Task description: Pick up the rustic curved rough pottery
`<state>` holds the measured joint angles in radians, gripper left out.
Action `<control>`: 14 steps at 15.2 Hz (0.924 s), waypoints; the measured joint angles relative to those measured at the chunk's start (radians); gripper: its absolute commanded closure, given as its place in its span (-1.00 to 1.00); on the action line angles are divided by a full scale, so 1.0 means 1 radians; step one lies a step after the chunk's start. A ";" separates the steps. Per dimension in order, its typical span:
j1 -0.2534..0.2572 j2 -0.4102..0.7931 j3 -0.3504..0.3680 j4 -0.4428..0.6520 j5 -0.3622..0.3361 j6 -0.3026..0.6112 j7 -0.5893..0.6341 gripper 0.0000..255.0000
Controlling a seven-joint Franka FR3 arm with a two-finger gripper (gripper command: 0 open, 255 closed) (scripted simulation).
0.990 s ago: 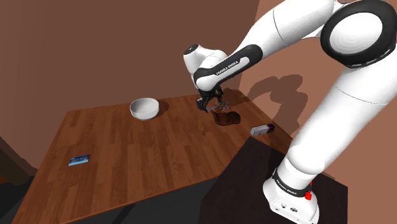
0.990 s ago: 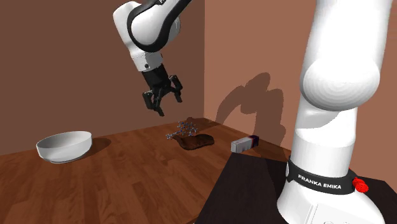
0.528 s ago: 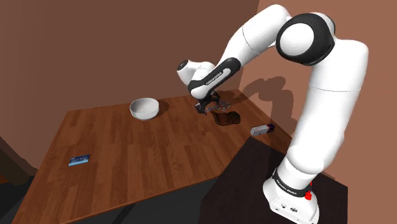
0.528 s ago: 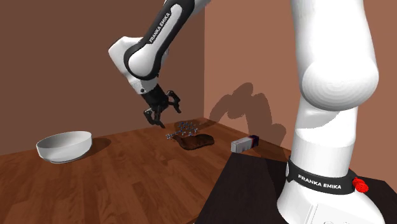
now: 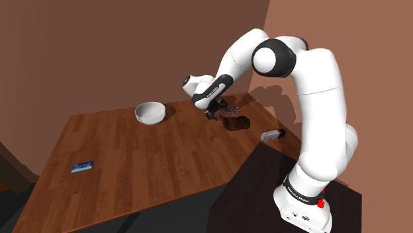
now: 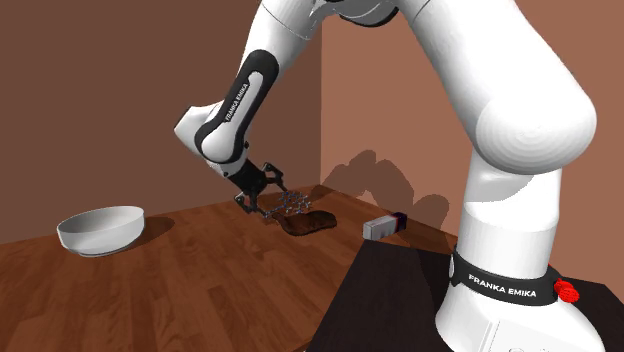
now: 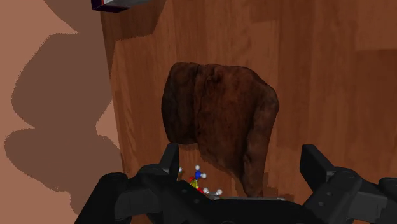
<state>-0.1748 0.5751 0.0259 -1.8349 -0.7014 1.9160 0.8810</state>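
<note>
Low over the wooden table [image 5: 132, 159] | gripper [image 7: 242, 159] wide open, holding nothing | lumpy brown pottery [image 7: 219, 121] rests just ahead of it, untouched

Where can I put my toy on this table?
The wide bare stretch of table between the white bowl and the small blue card is free. The far corner is crowded: the brown pottery, the small box and the ball cluster.

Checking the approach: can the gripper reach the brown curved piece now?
Probably yes: the open gripper hovers near the brown curved piece with a ball cluster partly between.
</note>
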 measured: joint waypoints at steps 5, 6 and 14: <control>0.003 0.170 -0.051 0.161 -0.029 -0.046 0.043 -1.00; 0.002 0.182 -0.054 0.170 -0.031 -0.045 0.047 -1.00; 0.001 0.259 -0.060 0.207 -0.039 -0.015 0.073 1.00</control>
<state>-0.1741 0.8341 -0.0339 -1.6275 -0.7405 1.9011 0.9536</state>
